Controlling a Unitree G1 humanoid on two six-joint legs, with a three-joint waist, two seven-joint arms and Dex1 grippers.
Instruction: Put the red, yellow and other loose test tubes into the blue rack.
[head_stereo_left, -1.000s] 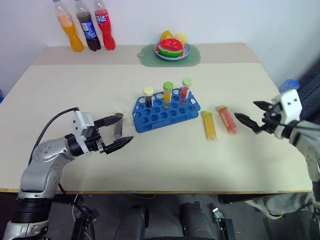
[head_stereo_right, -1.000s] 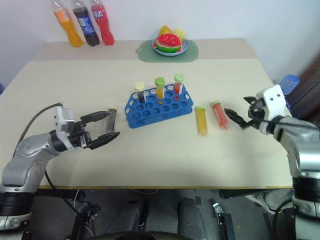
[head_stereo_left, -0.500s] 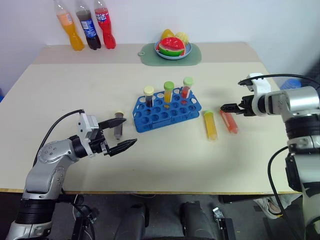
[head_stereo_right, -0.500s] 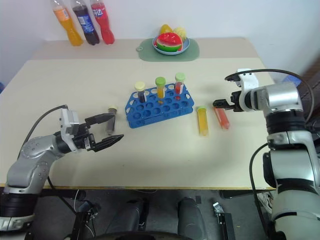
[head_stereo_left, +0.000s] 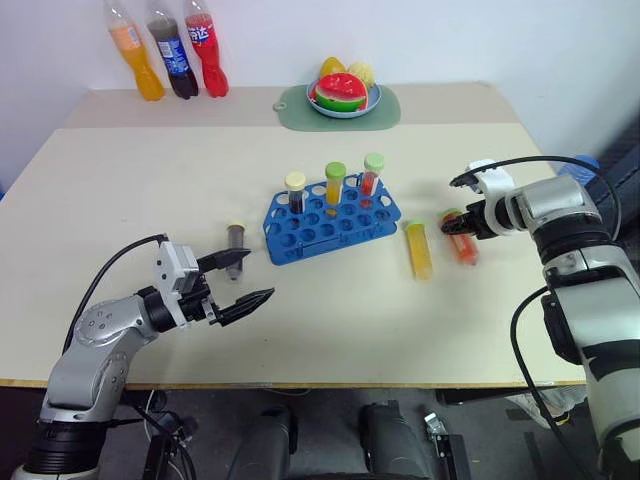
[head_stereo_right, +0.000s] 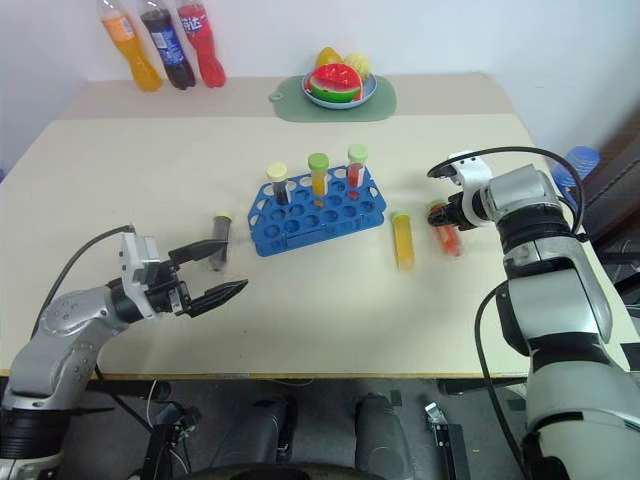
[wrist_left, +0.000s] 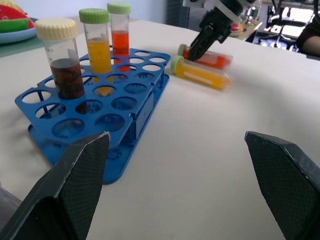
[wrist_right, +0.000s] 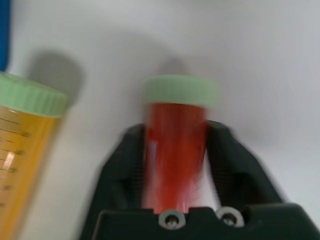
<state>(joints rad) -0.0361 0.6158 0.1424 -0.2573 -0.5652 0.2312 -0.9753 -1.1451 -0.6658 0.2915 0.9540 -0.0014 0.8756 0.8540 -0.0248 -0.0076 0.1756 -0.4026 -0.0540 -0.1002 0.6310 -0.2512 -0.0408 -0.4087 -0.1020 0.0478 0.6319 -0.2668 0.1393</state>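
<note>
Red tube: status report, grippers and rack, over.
Right gripper shut on red tube, tube lying on table. Left gripper open, empty. Yellow tube loose beside it. Rack holds three tubes; path clear.

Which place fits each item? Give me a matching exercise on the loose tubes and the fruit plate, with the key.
Things:
1. red tube
2. yellow tube
3. dark brown tube
4. fruit plate

Places:
A. lying left of the blue rack, near the left gripper
B. on the green mat
C. between the right gripper fingers
D. lying free, just right of the rack

Pairs: 1-C, 2-D, 3-A, 4-B
</note>
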